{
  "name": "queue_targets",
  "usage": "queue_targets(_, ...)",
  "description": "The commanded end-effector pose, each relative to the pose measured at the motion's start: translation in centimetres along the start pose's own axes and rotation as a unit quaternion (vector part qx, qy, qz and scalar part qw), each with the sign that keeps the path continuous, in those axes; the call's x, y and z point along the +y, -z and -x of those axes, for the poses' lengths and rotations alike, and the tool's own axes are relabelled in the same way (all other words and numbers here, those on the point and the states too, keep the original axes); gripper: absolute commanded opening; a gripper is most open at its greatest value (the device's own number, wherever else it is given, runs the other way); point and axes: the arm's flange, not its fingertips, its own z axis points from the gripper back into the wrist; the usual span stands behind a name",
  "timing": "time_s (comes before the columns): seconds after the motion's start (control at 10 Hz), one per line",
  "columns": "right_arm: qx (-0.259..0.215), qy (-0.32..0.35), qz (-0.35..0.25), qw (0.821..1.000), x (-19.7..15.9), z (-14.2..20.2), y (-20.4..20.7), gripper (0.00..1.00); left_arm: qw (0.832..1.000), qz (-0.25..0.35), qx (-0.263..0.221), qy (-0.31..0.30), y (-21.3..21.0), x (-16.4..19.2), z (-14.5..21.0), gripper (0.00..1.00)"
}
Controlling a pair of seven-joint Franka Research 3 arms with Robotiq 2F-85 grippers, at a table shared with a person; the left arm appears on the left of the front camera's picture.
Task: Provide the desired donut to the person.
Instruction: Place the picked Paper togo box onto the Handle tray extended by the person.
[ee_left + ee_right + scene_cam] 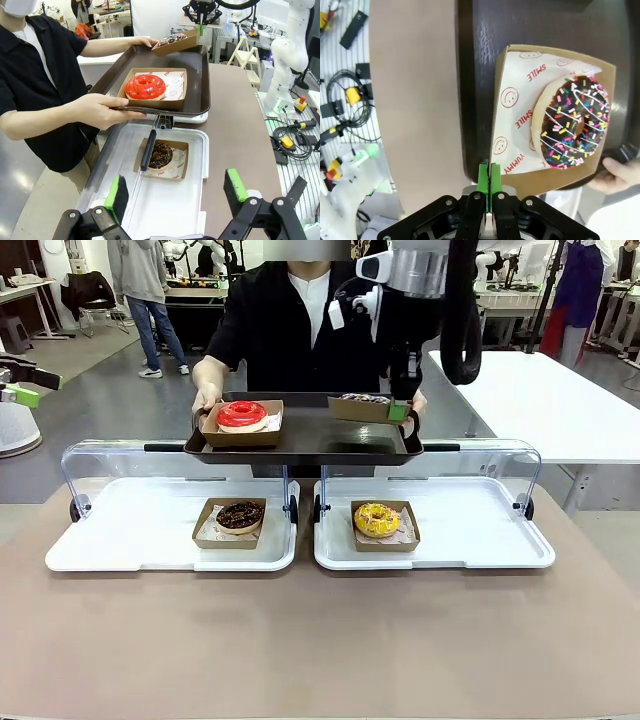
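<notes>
The person [300, 320] stands at the far side and holds a dark serving tray [310, 440] in both hands. A red-glazed donut [242, 414] in a cardboard boat lies on its left part. My right gripper [487, 177] is shut on the edge of a cardboard boat [520, 165] carrying a chocolate donut with coloured sprinkles [575, 122], held tilted over the tray's right end [365, 405]. A hand of the person [620, 172] is beside that boat. My left gripper [176, 192] hangs open and holds nothing, out at the far left [25, 383].
Two white display trays with raised clear lids sit on the table. The left one [130, 535] holds a chocolate donut [240, 515], the right one [480, 535] a yellow donut [377, 519]. A white table [560, 400] stands at the back right.
</notes>
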Motion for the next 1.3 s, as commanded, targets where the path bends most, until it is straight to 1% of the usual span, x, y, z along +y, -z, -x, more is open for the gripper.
queue_targets(0.0,0.02,0.021,0.003,1.0,-1.5,-1.5,0.1,0.02,1.0,-0.003,-0.005,0.001,-0.1,0.0,-0.1,1.0)
queue_targets(0.2,0.019,0.023,-0.001,1.0,-2.7,-1.5,1.5,0.02,1.0,-0.003,-0.005,0.001,-0.1,0.0,-0.1,1.0)
queue_targets(0.4,0.021,0.03,-0.019,0.999,-3.8,-1.3,2.5,0.02,1.0,-0.003,-0.005,0.001,-0.1,0.0,-0.1,1.0)
queue_targets(0.5,0.022,0.025,-0.019,0.999,-4.0,-1.2,2.8,0.02,1.0,-0.003,-0.005,0.001,-0.1,0.0,-0.1,1.0)
queue_targets(0.7,0.007,-0.006,-0.027,1.0,-4.0,-1.1,3.1,0.02,1.0,-0.003,-0.005,0.001,-0.1,0.0,-0.1,1.0)
queue_targets(0.8,0.004,-0.014,-0.031,0.999,-3.9,-1.0,3.0,0.6,1.0,-0.003,-0.005,0.001,-0.1,0.0,-0.1,1.0)
queue_targets(0.9,0.003,-0.015,-0.032,0.999,-3.9,-1.0,3.0,0.62,1.0,-0.003,-0.005,0.001,-0.1,0.0,-0.1,1.0)
queue_targets(1.0,0.002,-0.017,-0.034,0.999,-3.9,-1.1,3.0,1.0,1.0,-0.003,-0.005,0.001,-0.1,0.0,-0.1,1.0)
queue_targets(1.2,0.002,-0.018,-0.036,0.999,-3.9,-1.0,3.1,1.0,1.0,-0.003,-0.005,0.001,-0.1,0.0,-0.1,1.0)
